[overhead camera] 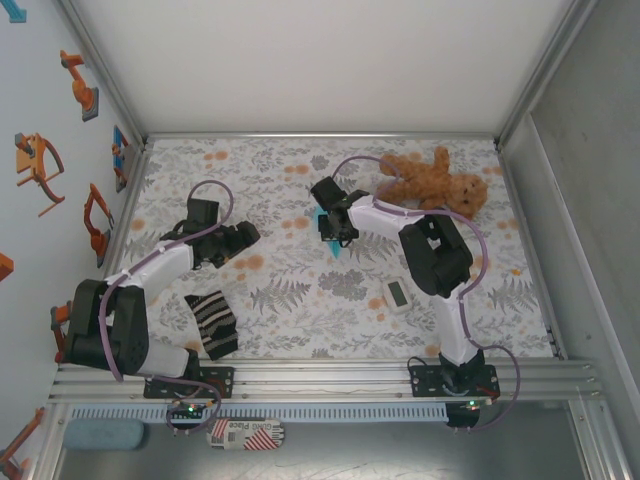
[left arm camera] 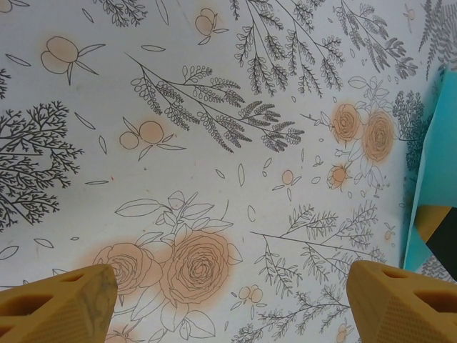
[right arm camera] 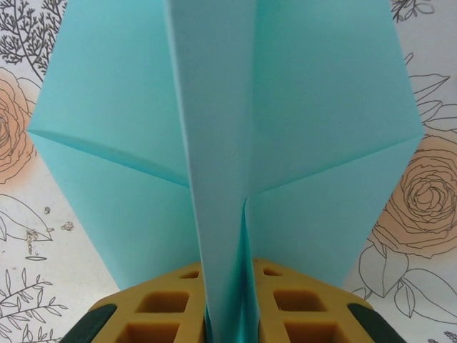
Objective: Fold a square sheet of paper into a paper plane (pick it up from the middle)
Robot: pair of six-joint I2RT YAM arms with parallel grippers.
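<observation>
The paper plane (right arm camera: 228, 107) is light-blue paper folded into a dart, its wings spread flat over the flowered cloth and its centre fold standing up. My right gripper (right arm camera: 228, 282) has its yellow fingers (right arm camera: 161, 307) pressed close on either side of that centre fold. From above, the right gripper (overhead camera: 331, 232) sits mid-table over the paper plane (overhead camera: 329, 250), mostly covering it. My left gripper (overhead camera: 240, 240) hovers to the left of it, apart from the paper. Its fingers (left arm camera: 64, 296) stand wide open over bare cloth, and the plane's edge (left arm camera: 434, 179) shows at the far right.
A brown teddy bear (overhead camera: 435, 182) lies at the back right, close behind the right arm. A small white gadget (overhead camera: 397, 295) rests right of centre. A black-and-cream striped cloth (overhead camera: 213, 322) lies near the left arm's base. Walls close in the table's sides.
</observation>
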